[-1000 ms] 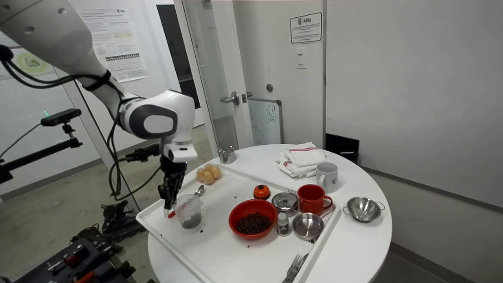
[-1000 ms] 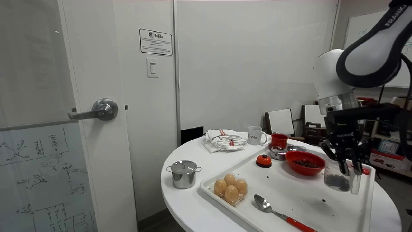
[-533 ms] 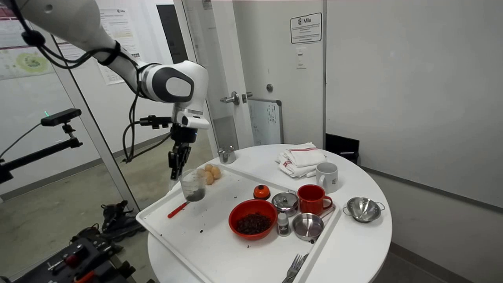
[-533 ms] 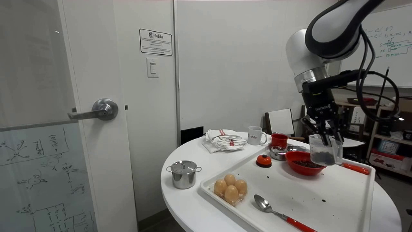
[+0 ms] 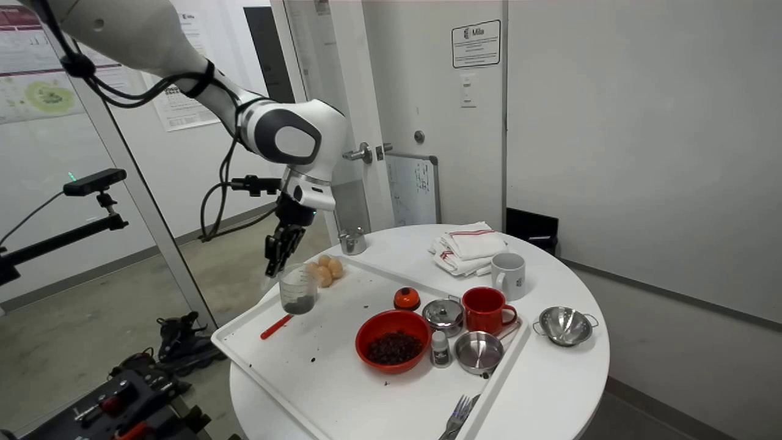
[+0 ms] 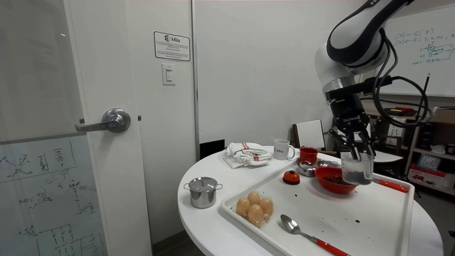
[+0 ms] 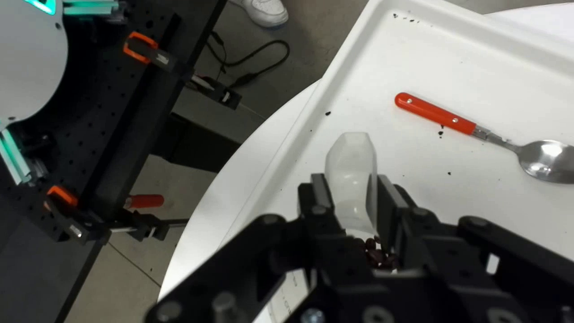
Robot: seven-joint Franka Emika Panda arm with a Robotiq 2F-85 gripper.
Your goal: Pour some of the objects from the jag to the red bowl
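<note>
My gripper [image 5: 273, 269] is shut on the handle of the translucent jag [image 5: 298, 290] and holds it above the tray, roughly upright. In an exterior view the gripper [image 6: 363, 155] and the jag [image 6: 355, 167] overlap the bowl's edge in the picture. In the wrist view the fingers [image 7: 353, 190] press on both sides of the jag's pale handle [image 7: 352, 163]. Dark red beans [image 7: 376, 256] show in the jag, partly hidden by the fingers. The red bowl [image 5: 391, 319] stands on the tray apart from the jag, with dark beans inside; it also shows in an exterior view [image 6: 336, 189].
A spoon [image 7: 435, 114] lies on the white tray [image 5: 287, 403] below the jag. Eggs [image 6: 254, 209] sit at a tray edge. A red mug [image 5: 486, 310], metal pots, an orange bell [image 5: 406, 299] and a small shaker [image 5: 440, 350] stand around the bowl. Loose beans dot the tray.
My gripper has lifted the jag higher above the tray and toward the eggs' side, uncovering the spoon's handle. In the last half second it has shifted slightly and the wrist has leaned a little.
</note>
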